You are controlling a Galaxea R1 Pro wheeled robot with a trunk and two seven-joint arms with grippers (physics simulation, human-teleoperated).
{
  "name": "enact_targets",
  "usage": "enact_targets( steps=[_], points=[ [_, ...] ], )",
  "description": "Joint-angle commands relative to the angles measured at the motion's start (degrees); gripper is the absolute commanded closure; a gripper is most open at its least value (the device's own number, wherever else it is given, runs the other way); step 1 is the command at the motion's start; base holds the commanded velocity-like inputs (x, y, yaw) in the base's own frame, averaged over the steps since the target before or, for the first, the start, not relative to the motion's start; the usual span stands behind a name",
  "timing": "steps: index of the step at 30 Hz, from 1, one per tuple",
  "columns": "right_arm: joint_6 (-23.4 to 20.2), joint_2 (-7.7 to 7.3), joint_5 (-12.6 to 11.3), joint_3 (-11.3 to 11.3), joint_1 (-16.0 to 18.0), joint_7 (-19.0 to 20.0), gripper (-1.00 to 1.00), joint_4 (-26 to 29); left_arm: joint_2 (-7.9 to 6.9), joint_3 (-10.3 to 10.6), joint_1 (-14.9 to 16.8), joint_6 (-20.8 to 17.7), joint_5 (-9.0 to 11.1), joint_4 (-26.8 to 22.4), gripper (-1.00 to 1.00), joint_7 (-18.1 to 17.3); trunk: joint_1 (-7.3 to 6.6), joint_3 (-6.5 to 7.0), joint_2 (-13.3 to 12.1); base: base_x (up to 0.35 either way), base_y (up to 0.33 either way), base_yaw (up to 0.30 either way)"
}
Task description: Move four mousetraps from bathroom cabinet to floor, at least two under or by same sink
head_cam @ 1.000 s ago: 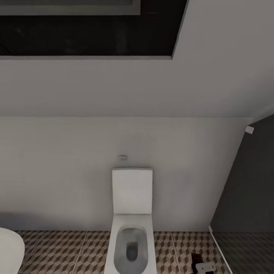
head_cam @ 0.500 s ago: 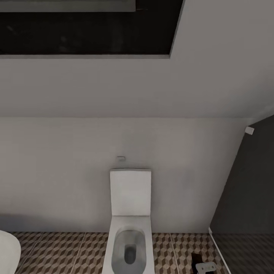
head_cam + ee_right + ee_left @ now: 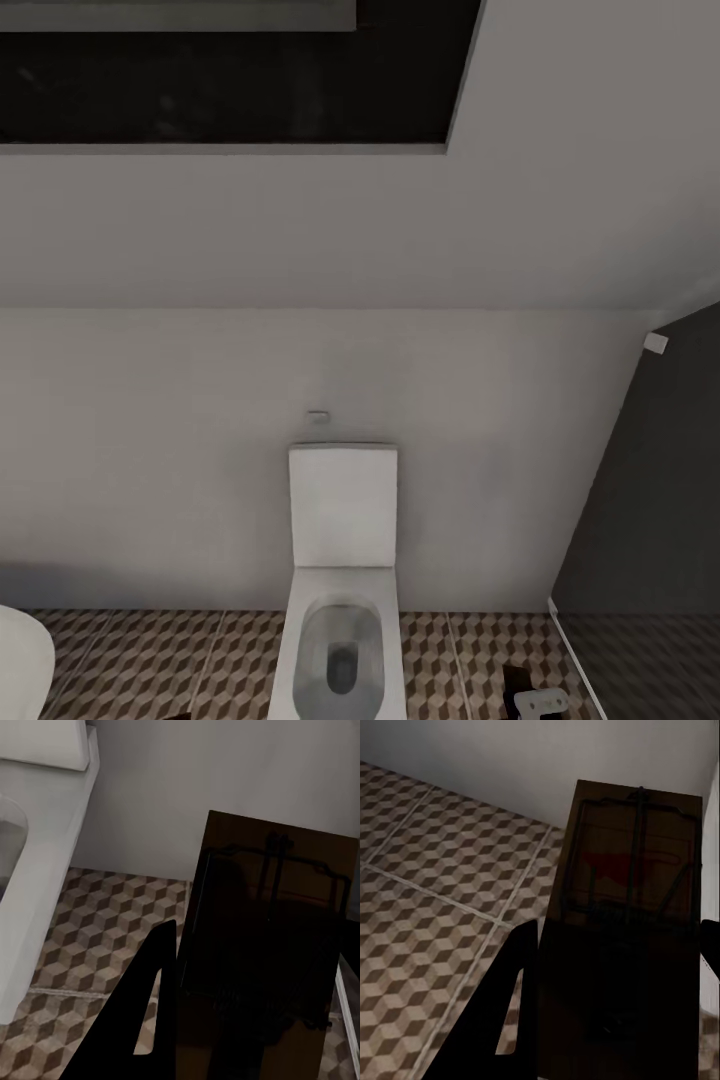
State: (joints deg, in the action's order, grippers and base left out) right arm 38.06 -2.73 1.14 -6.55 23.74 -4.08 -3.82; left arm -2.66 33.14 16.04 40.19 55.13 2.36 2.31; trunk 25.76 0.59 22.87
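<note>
While held between dark fingers (image 3: 502,1012), left gripper (image 3: 615,1020) clamps brown trap (image 3: 630,885), wire and red patch up, long axis along fingers, over floor (image 3: 427,892). Right gripper (image 3: 251,1020) likewise grips second trap (image 3: 274,915) beside toilet (image 3: 37,847).

White toilet (image 3: 340,600) on cube-patterned bathroom floor (image 3: 180,660)

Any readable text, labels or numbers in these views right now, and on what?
None can be read.
Mousetrap in the left gripper: a red patch, no letters.
Mousetrap in the right gripper: dark, no print.
Toilet, small wall plate, floor tiles: unmarked.
</note>
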Motion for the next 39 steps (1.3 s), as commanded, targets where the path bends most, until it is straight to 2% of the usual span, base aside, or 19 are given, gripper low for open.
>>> enact_targets(
  steps=[1, 9, 15, 20, 26, 34, 39],
  points=[
    [0.3, 0.01, 0.0, -0.5, 0.1, -0.2, 1.00, -0.2, 0.06, 0.4, 0.0, 0.2, -0.1, 0.1, 1.00, 0.5, 0.02, -0.02, 0.0, 0.000, 0.000, 0.000],
    [0.3, 0.01, 0.0, -0.5, 0.1, -0.2, 1.00, -0.2, -0.31, 0.7, 0.1, 0.8, -0.1, 0.0, 1.00, 0.9, 1.78, -1.46, 3.3, 0.000, 0.000, 0.000],
    [0.3, 0.01, 0.0, -0.5, 0.1, -0.2, 1.00, -0.2, -2.07, 0.5, 0.3, 0.7, 0.3, -0.1, 1.00, 1.1, 3.10, -2.54, 5.7, 0.000, 0.000, 0.000],
    [0.3, 0.02, 0.0, -0.5, 0.1, -0.2, 1.00, -0.2, -2.17, 0.5, 0.4, 0.7, 0.3, -0.2, 1.00, 1.7, 4.20, -3.43, 7.7, 0.000, 0.000, 0.000],
    [0.3, 0.02, 0.0, -0.5, 0.1, -0.2, 1.00, -0.2, -2.17, 0.5, 0.4, 0.7, 0.2, -1.4, 1.00, 3.9, 5.51, -4.51, 10.1, 0.000, 0.000, 0.000],
    [0.3, 0.01, 0.0, -0.5, 0.1, -0.2, 1.00, -0.2, -2.22, 0.5, 0.4, 0.7, 0.1, -2.8, 1.00, 11.5, 7.27, -5.95, 13.3, 0.000, 0.000, 0.000],
    [0.3, 0.01, 0.0, -0.5, 0.1, -0.2, 1.00, -0.2, -2.21, 0.5, 0.4, 0.7, 0.1, -3.5, 1.00, 12.7, 8.37, -6.85, 15.3, 0.000, 0.000, 0.000]
  ],
)
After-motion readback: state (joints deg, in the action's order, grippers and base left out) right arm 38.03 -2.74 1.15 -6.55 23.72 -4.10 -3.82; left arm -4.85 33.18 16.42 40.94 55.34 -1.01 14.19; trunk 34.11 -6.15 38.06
